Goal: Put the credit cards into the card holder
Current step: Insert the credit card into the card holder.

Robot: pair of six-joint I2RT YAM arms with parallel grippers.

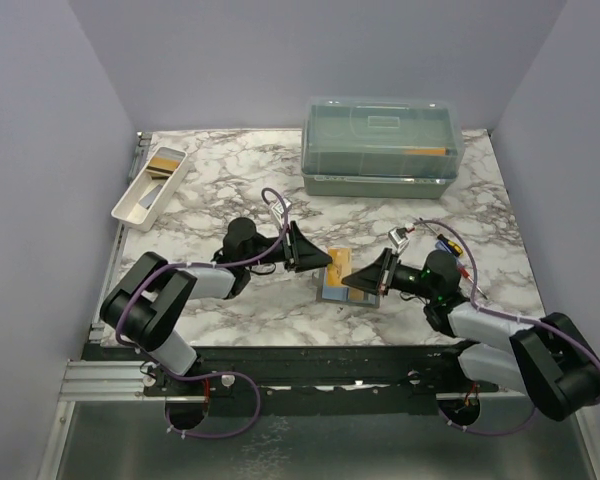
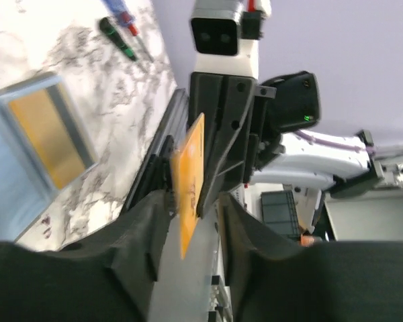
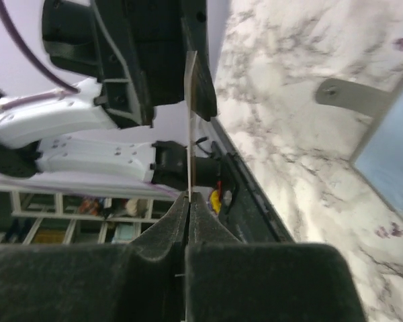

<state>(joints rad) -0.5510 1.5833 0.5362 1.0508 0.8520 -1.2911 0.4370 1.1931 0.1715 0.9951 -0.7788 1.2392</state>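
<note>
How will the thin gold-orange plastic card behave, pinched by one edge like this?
Likely stiff: the thin gold-orange plastic card stands straight from the right gripper without drooping. Probably light: a pinch at one edge carries it. Its smooth faces might slip or pivot.

card holder at centre, lidded box behind it, tray far left

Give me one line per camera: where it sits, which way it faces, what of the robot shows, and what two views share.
Top external: above and behind the bases, looking down on the table; both arms show.
Left wrist: on the left arm, facing the right pincer; own fingers below.
Right wrist: on the right arm, facing the left pincer; own fingers grip the orange card.
Shared: both wrist views show that card.
</note>
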